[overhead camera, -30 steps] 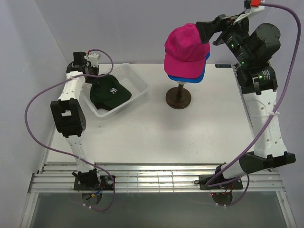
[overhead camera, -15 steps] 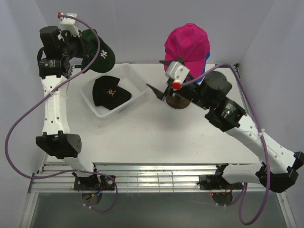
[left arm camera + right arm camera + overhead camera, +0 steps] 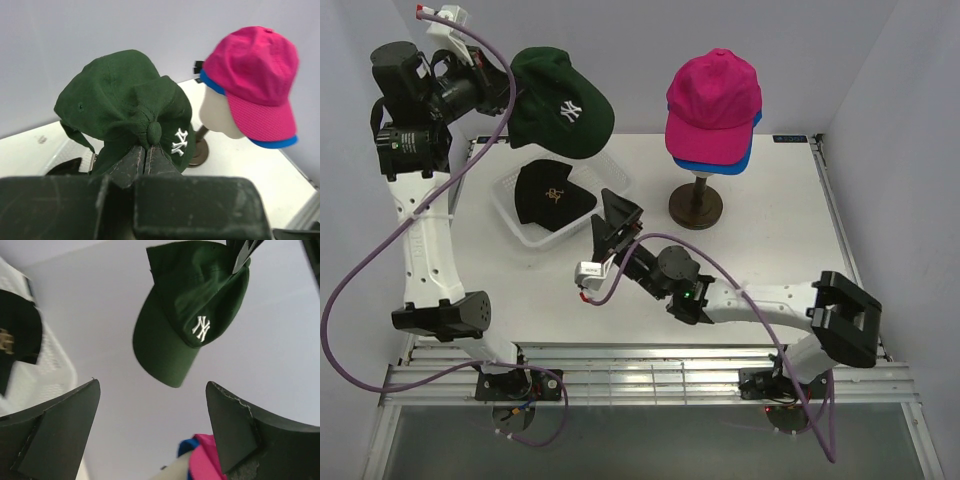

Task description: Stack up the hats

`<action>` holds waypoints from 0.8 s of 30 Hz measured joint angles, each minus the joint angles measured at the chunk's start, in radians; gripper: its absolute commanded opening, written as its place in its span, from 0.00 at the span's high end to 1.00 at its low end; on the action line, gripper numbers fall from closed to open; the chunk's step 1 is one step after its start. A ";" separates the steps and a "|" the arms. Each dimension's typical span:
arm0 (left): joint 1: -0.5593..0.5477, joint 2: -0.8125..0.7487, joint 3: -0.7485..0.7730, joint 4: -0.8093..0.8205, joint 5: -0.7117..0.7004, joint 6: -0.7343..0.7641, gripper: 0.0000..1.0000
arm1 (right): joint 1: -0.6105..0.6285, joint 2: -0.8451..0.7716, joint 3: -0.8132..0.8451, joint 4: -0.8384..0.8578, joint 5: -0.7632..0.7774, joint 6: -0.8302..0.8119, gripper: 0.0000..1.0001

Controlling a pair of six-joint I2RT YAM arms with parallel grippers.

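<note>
My left gripper is shut on the crown fabric of the dark green NY cap and holds it high above the basket; the left wrist view shows the jaws pinching the cap. The magenta cap sits over the blue cap on the cream mannequin head. The black cap with the gold logo lies in the white basket. My right gripper is open and empty, high over the table's middle and pointing up at the green cap.
The mannequin's dark round stand is at the back centre of the table. The basket is at the back left. The right arm lies across the front of the table. Grey walls close in the back and sides.
The left gripper has carried the green cap up. The right arm has swung away from the stand, down and forward to the table's middle, its jaws open.
</note>
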 measured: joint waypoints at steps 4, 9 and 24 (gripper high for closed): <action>0.000 -0.022 -0.012 -0.010 0.081 -0.030 1.00 | -0.013 0.178 0.020 0.262 0.056 -0.280 0.10; 0.000 -0.054 -0.013 -0.011 0.156 -0.055 1.00 | -0.055 0.268 0.024 0.362 0.035 -0.483 0.10; 0.002 -0.101 -0.060 0.034 0.314 -0.155 1.00 | -0.211 0.419 0.187 0.444 -0.130 -0.628 0.02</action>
